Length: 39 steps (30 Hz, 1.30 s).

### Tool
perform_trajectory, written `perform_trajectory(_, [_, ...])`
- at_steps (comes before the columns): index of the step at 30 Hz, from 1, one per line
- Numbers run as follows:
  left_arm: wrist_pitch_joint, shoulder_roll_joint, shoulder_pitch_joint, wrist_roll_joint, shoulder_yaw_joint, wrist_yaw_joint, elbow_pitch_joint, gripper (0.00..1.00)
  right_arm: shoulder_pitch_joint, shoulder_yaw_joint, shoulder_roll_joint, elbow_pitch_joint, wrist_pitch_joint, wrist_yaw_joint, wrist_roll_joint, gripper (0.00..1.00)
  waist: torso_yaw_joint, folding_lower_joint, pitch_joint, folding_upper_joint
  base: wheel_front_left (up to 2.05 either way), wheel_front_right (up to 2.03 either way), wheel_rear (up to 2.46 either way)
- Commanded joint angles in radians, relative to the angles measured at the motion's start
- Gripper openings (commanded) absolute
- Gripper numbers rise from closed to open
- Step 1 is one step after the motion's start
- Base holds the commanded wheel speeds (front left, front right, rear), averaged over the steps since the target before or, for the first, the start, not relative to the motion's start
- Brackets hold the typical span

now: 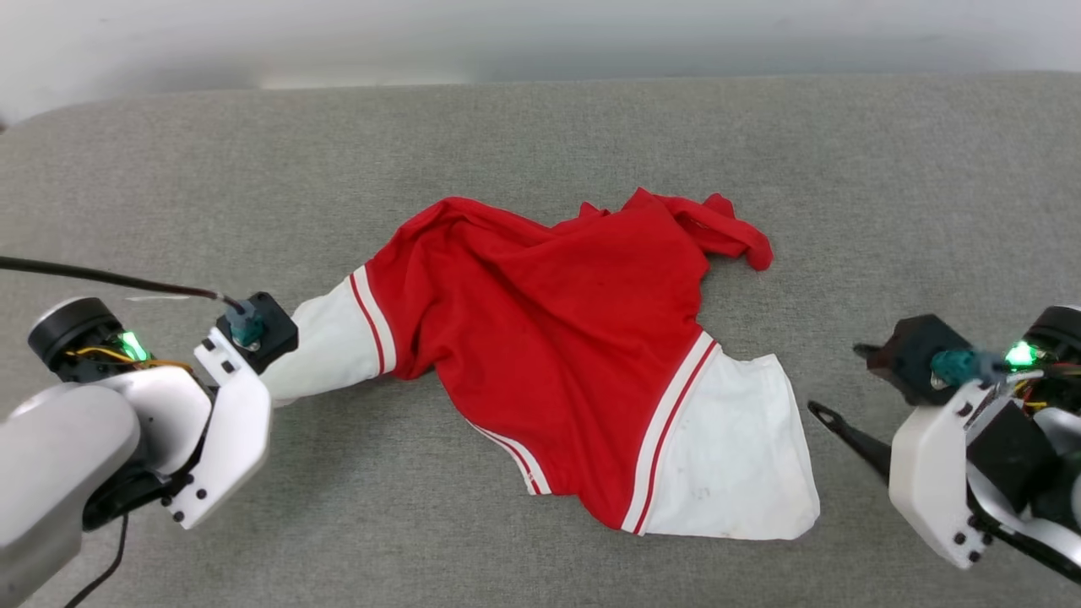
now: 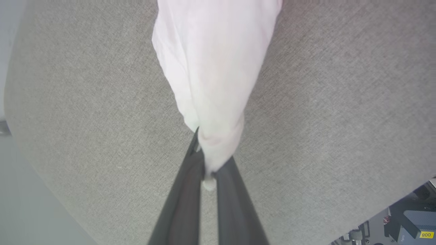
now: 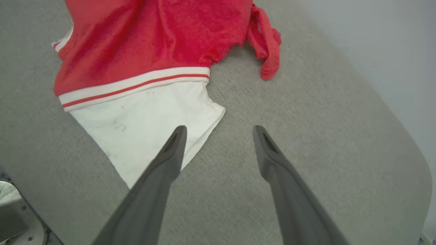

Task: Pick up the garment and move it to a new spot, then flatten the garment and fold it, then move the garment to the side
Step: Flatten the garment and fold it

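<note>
A small yellow label on a blue-grey box, at the lower right corner of the left wrist view, carries dark digits that read "800". On the garment, faint grey marks sit on the spread-out white sleeve; they are too small to read.

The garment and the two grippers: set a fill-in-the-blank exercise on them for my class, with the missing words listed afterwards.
1. The left gripper is shut on a ____ sleeve of the garment.
2. The right gripper, holding nothing, is ____.
3. The garment's body is ____ in colour.
4. The garment lies on a ____ fabric surface.
Missing words: white; open; red; grey.
</note>
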Motion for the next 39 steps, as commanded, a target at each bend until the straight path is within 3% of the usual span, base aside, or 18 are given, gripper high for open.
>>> perform_trajectory(1, [-0.003,-0.007,0.013,0.004,0.002,0.006,-0.005,0.00,-0.038,0.017,-0.027,-0.025,0.057,-0.001,0.044,1.00,0.006,0.0001,-0.005,0.0000,0.00,0.00,0.00])
perform_trajectory(6, [-0.014,-0.023,0.014,0.011,0.002,0.008,-0.007,0.00,-0.126,0.129,-0.109,-0.068,0.328,-0.001,0.227,1.00,0.019,0.0001,-0.001,0.0000,0.00,0.00,0.00])
perform_trajectory(10, [-0.026,-0.033,-0.004,0.020,0.004,0.005,-0.002,0.00,-0.179,0.202,-0.098,-0.025,0.438,-0.001,0.303,1.00,0.033,0.0001,0.016,0.0000,0.00,0.00,0.00])
perform_trajectory(15, [-0.040,-0.051,-0.018,0.027,0.008,0.001,0.006,0.00,-0.217,0.282,-0.042,0.074,0.456,-0.001,0.326,1.00,0.047,0.0001,0.045,0.0000,0.00,0.00,0.00])
perform_trajectory(26, [-0.076,-0.062,-0.035,0.032,0.008,-0.010,0.046,0.00,-0.183,0.494,0.039,0.282,0.359,0.000,0.324,1.00,0.051,0.0001,0.090,0.0000,0.00,0.00,0.00])
perform_trajectory(27, [-0.082,-0.068,-0.028,0.030,0.007,-0.012,0.062,0.00,-0.209,0.504,0.050,0.292,0.291,0.000,0.327,0.00,0.047,0.0001,0.081,0.0000,0.00,0.00,0.00])
perform_trajectory(34, [-0.132,-0.058,-0.028,0.037,0.009,-0.017,0.072,0.00,-0.270,0.404,-0.003,0.247,0.106,-0.001,0.335,0.00,0.037,0.0001,0.001,0.0000,0.00,0.00,0.00])
perform_trajectory(39, [-0.149,-0.024,-0.062,0.042,0.022,-0.018,0.025,0.00,-0.250,0.312,-0.061,0.184,0.038,-0.001,0.340,0.00,0.030,0.0001,-0.054,0.0000,0.00,0.00,0.00])
